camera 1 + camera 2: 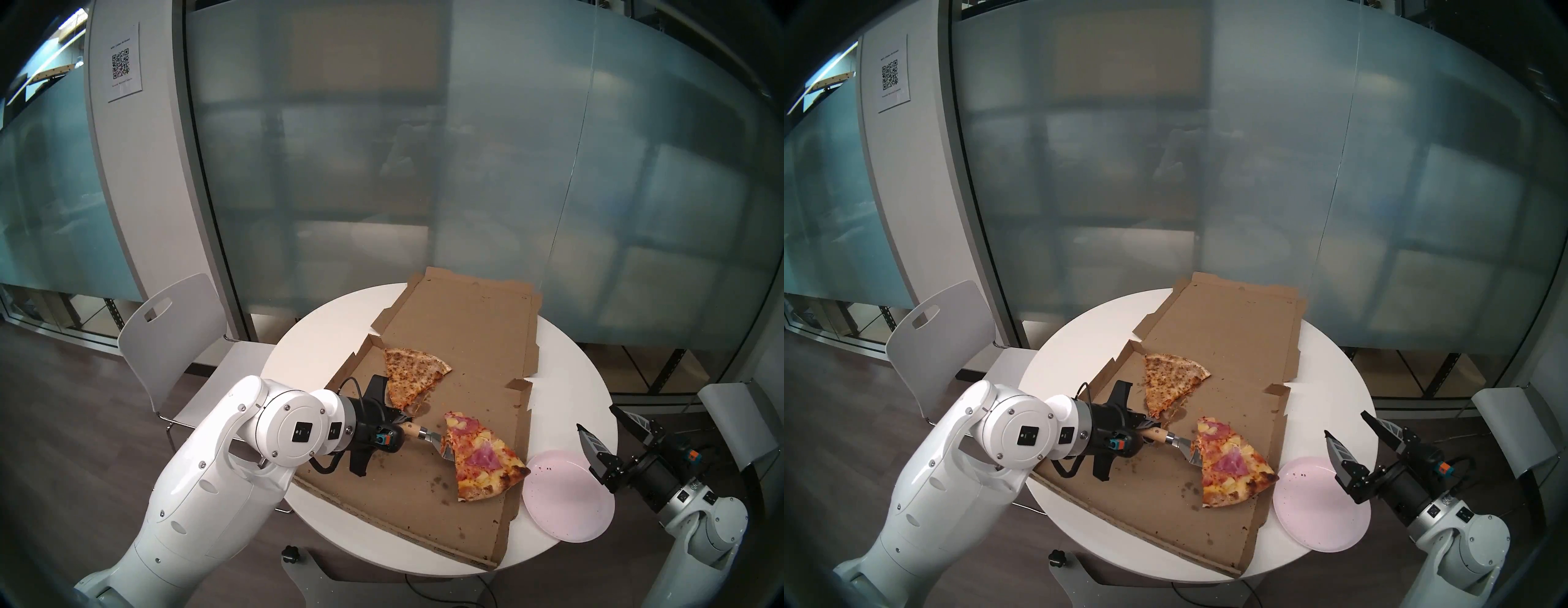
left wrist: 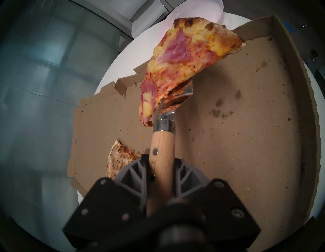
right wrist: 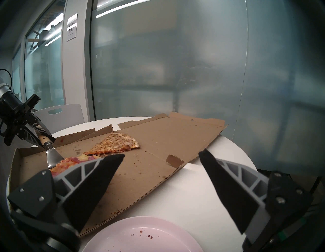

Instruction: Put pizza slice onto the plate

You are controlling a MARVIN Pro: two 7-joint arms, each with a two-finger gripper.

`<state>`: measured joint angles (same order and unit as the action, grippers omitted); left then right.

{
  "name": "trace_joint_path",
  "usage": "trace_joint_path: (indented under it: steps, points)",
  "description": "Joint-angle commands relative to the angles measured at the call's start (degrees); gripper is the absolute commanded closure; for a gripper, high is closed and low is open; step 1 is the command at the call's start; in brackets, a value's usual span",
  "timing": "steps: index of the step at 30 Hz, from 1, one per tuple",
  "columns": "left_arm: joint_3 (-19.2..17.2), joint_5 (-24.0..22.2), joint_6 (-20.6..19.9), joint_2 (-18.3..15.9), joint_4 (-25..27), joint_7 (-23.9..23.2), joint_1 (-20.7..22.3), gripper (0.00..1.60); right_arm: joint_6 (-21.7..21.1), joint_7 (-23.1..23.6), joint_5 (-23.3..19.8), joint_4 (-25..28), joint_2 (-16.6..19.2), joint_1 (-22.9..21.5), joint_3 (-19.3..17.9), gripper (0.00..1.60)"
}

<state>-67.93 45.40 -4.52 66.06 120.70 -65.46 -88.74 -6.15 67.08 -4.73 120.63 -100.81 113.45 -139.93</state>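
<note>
With the left gripper (image 1: 396, 426) clenched on the server (image 1: 428, 437) and the right gripper (image 1: 604, 429) spread wide, the overhanging pizza slice (image 1: 479, 456) could slide off short of the plate (image 1: 568, 505).

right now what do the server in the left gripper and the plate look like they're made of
Server: pale wooden handle with visible grain and a rivet, and a shiny, mirror-like blade, likely steel. Plate: smooth, matte pale pink, possibly plastic or melamine; the look can't settle it.
</note>
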Motion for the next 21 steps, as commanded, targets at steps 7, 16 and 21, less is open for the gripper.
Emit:
trace_joint_path:
  steps: [7,16,21]
  points:
    - [0.66,-1.52,-0.71,1.34,5.87,-1.93,0.96,1.6,-1.84,-4.05,-4.69,3.57,-0.69,0.26,-7.68,0.0]
    - [5.06,0.2,-1.62,3.39,5.92,-3.35,3.45,1.6,-1.3,-3.98,-7.52,2.92,-2.01,1.92,-11.99,0.0]
    - [7.99,1.62,-2.18,5.01,5.06,-3.5,5.08,1.6,-0.61,-4.54,-8.66,2.9,-2.71,2.89,-12.92,0.0]
